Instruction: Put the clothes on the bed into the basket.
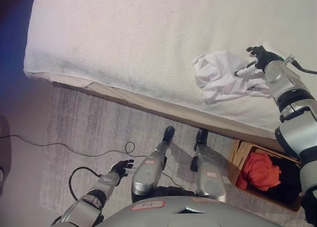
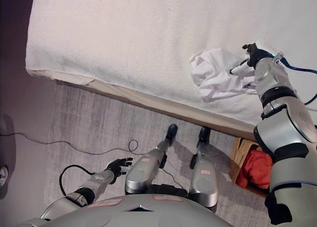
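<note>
On the fuzzy bed (image 1: 148,33), crumpled white garment (image 1: 218,76) under right hand (image 1: 257,58).

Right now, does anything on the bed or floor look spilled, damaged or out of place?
Nothing stands out. One crumpled white garment lies near the bed's edge at the right robot hand, and the basket on the floor holds red and dark clothes.

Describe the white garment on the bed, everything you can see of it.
The crumpled white cloth garment lies bunched in soft folds near the front edge of the pale, towel-textured bed, toward its right side. It looks thin and light, like cotton; its type cannot be told. The robot's right hand is at its right edge, fingers touching the fabric. Below it on the floor stands a brown wicker basket already holding red and dark clothes.
</note>
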You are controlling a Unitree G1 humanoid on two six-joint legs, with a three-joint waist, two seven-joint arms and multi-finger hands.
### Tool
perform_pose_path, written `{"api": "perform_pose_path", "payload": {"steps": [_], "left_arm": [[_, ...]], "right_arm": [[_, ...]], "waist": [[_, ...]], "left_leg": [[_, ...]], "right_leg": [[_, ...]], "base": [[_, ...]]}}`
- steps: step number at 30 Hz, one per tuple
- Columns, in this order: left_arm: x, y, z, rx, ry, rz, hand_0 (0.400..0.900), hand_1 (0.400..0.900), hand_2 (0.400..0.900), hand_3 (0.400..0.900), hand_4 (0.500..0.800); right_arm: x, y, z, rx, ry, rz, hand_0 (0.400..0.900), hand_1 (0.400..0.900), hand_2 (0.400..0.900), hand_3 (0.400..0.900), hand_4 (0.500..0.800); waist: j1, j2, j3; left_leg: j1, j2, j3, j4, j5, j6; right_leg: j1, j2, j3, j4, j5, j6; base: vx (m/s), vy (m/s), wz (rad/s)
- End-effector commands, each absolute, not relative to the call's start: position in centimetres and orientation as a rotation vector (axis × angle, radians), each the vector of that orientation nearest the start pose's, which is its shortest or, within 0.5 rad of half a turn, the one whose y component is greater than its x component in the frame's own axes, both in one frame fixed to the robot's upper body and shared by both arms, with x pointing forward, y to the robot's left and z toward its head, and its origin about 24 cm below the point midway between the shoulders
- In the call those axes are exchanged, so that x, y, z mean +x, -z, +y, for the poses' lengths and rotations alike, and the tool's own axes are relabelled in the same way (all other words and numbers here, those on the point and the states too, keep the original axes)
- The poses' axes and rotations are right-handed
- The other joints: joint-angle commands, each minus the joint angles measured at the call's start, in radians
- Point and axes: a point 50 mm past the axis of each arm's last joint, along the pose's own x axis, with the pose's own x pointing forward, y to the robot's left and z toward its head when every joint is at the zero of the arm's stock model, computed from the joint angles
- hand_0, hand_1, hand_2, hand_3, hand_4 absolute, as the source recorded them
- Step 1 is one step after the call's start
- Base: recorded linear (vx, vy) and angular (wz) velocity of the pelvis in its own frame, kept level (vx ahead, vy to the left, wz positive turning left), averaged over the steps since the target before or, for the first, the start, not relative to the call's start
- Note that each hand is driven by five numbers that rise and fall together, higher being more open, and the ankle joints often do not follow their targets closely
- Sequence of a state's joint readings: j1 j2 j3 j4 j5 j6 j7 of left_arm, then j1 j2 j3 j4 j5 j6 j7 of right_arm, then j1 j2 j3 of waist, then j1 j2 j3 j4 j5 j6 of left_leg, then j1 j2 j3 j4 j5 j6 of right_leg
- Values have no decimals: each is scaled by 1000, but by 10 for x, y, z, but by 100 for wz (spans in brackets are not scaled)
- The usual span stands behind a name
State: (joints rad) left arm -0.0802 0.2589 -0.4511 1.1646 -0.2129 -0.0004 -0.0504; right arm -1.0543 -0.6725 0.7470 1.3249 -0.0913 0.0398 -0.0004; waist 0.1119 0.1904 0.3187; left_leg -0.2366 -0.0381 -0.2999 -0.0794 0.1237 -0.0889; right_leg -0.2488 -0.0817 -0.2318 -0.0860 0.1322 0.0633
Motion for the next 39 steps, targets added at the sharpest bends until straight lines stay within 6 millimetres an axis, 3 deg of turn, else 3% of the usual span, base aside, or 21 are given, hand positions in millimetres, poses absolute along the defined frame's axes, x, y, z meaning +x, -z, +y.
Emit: {"api": "perform_pose_path", "payload": {"steps": [1,16,17,18,19,20,39], "left_arm": [[115,157,220,373,181,1186,900,900,900,900,800],[117,156,205,416,290,1138,900,900,900,900,800],[117,156,204,416,291,1138,900,900,900,900,800],[118,156,204,418,294,1135,900,900,900,900,800],[118,156,204,419,295,1134,900,900,900,900,800],[117,156,203,416,298,1135,900,900,900,900,800],[126,155,207,405,234,1142,900,900,900,900,800]], "right_arm": [[398,-184,-299,-1290,238,294,900,900,900,900,800],[392,-184,-312,-1270,274,325,900,900,900,900,800],[392,-184,-312,-1270,274,326,643,643,643,643,646],[391,-182,-314,-1264,277,338,500,500,500,500,560],[391,-182,-315,-1254,280,339,429,429,429,429,518],[390,-179,-316,-1247,276,346,400,400,400,400,500],[390,-156,-305,-1171,230,386,400,400,400,400,500]], "waist": [[13,-25,5],[31,60,79],[31,60,79],[34,68,84],[35,72,86],[36,75,88],[12,36,33]], "left_leg": [[-25,-11,96,41,-59,1],[-90,-32,77,18,-7,-7],[-90,-32,76,18,-7,-7],[-95,-35,75,17,-2,-8],[-97,-37,74,15,-1,-7],[-98,-38,73,14,1,-7],[-61,-41,82,20,-27,3]], "right_leg": [[-51,-63,93,115,-97,21],[-108,-81,84,111,-75,28],[-108,-81,83,111,-75,28],[-111,-86,79,111,-72,29],[-112,-88,78,110,-70,30],[-111,-90,77,108,-68,31],[-54,-96,88,77,-67,35]], "base": [[0,0,0],[-29,5,9],[-21,14,14],[-20,13,12],[-25,16,16],[-10,18,9],[10,8,-2]]}}
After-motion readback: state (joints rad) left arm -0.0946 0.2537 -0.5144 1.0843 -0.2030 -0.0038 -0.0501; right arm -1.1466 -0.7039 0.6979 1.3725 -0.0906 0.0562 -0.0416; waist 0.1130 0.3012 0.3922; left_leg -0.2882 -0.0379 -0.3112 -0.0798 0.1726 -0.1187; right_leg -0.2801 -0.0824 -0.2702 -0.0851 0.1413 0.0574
